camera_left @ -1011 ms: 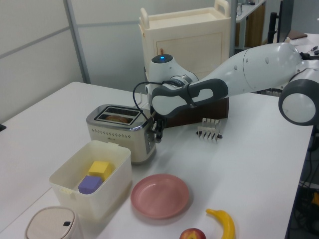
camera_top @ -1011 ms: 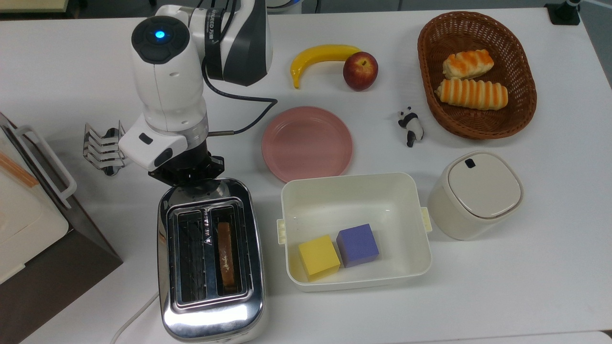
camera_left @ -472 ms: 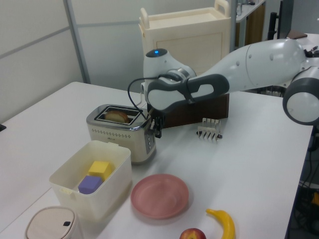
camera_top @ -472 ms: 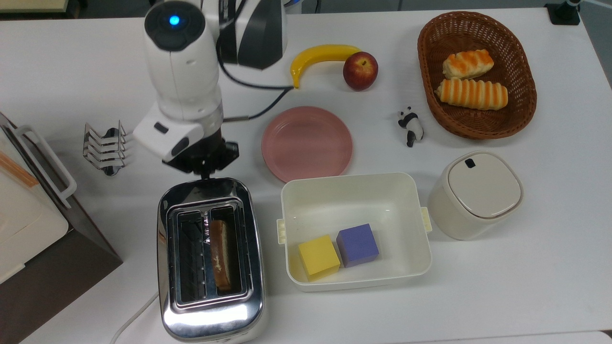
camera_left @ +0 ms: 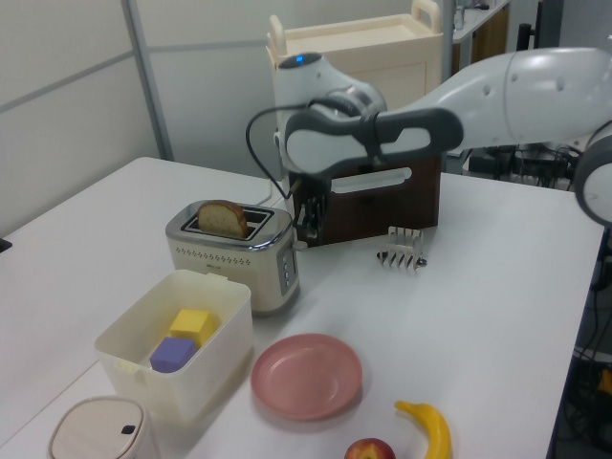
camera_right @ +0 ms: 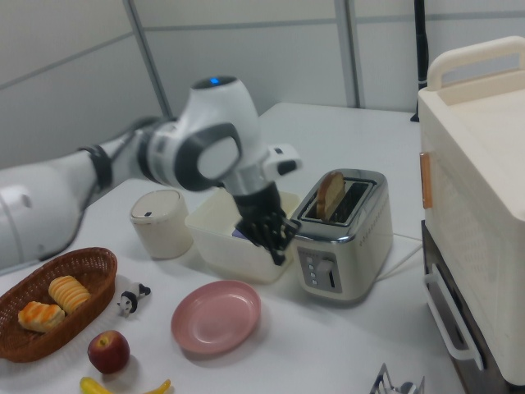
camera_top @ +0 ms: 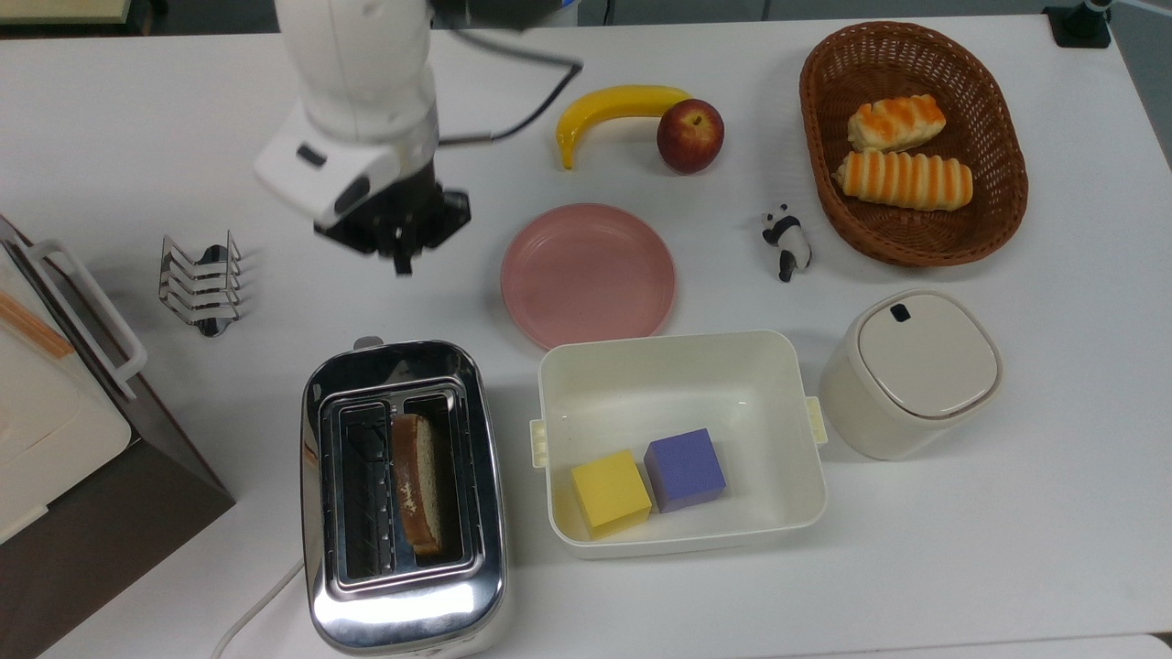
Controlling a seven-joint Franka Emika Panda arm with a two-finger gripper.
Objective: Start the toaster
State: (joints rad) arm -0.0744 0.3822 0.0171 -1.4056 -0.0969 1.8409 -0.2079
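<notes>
Toaster (camera_top: 403,499) is seen at the lower left of the top view, chrome, with a bread slice (camera_top: 417,485) raised out of one slot; in the left view the slice (camera_left: 223,219) stands well above the top. Its small lever (camera_right: 326,271) is seen on the end face in the right view. The gripper (camera_top: 400,258) is held in the upper left part of the top view, apart from the toaster, between the wire rack (camera_top: 199,282) and the pink plate (camera_top: 588,275). Its fingers are held close together, with nothing between them.
</notes>
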